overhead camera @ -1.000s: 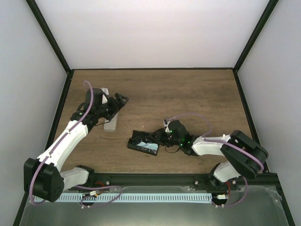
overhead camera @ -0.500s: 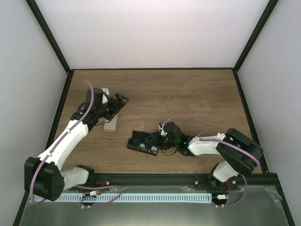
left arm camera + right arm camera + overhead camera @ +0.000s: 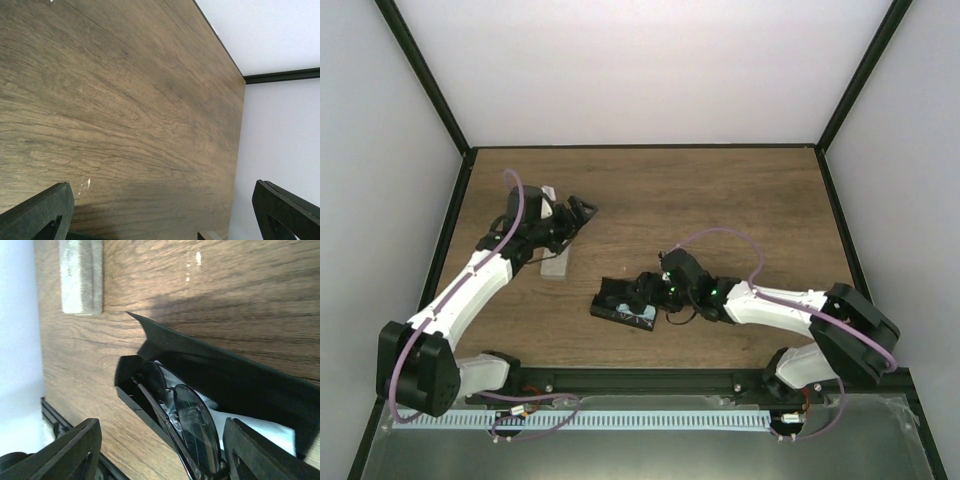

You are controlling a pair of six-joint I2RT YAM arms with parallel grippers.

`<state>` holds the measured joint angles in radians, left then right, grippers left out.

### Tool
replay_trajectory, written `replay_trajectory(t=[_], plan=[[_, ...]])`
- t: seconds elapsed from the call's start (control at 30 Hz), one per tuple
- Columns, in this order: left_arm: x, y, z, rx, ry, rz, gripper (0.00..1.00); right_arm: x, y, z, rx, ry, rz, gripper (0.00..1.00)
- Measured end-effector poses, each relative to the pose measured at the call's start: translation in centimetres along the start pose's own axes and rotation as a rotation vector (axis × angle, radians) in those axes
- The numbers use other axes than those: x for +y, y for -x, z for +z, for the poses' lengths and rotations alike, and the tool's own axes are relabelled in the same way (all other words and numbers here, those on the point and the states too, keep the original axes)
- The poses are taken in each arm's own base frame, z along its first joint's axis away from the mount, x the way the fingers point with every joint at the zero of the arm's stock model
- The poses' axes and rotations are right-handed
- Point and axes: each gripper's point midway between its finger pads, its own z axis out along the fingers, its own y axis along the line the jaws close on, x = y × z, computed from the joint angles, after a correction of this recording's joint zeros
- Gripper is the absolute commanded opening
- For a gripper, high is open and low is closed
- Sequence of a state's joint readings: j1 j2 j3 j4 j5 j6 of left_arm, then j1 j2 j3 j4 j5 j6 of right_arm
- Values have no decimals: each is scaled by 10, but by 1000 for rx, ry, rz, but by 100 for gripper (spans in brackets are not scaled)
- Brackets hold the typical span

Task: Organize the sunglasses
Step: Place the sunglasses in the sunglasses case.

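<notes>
right fingers parted over the sunglasses in the black case

the wooden surface [image 3: 720,200] is hemmed by a dark rail [image 3: 448,235] on the left, right and back, with white walls beyond. its far half and right side lie open. the black case [image 3: 620,306] lies open near the middle, toward the near edge. the pale oblong case [image 3: 556,263] lies well apart from it, nearer the left rail.

the right gripper [image 3: 646,290] hangs over the black case. the left gripper [image 3: 578,214] hovers just beyond the pale case, its fingers spread wide and holding nothing.

against a second ago, the right arm has reached further left, over the case rather than at its right end. its fingers, then nearly closed, now stand apart. the left arm has hardly shifted, and both cases lie where they were.

the right wrist view shows what the top view cannot. the sunglasses [image 3: 182,412] lie inside the black case on a pale cloth [image 3: 260,432], with the lid flap raised behind them. the fingers [image 3: 70,452] stand on either side of the sunglasses with a gap, not gripping. the left wrist view shows only bare wood, a wall and its own fingertips wide apart.
</notes>
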<state>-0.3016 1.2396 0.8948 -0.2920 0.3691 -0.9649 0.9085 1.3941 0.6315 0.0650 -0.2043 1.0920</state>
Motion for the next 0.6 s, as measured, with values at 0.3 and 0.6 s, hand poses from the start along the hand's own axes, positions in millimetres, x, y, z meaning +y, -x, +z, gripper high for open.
replay_trajectory(t=[0.3,0.6], plan=[[-3,3,7,0,-21,-13,100,-36,-6,-8,9,-179,-4,74],[-2,5,13,2,-24,-22,100,-20,7,-18,-31,-182,-70,14]])
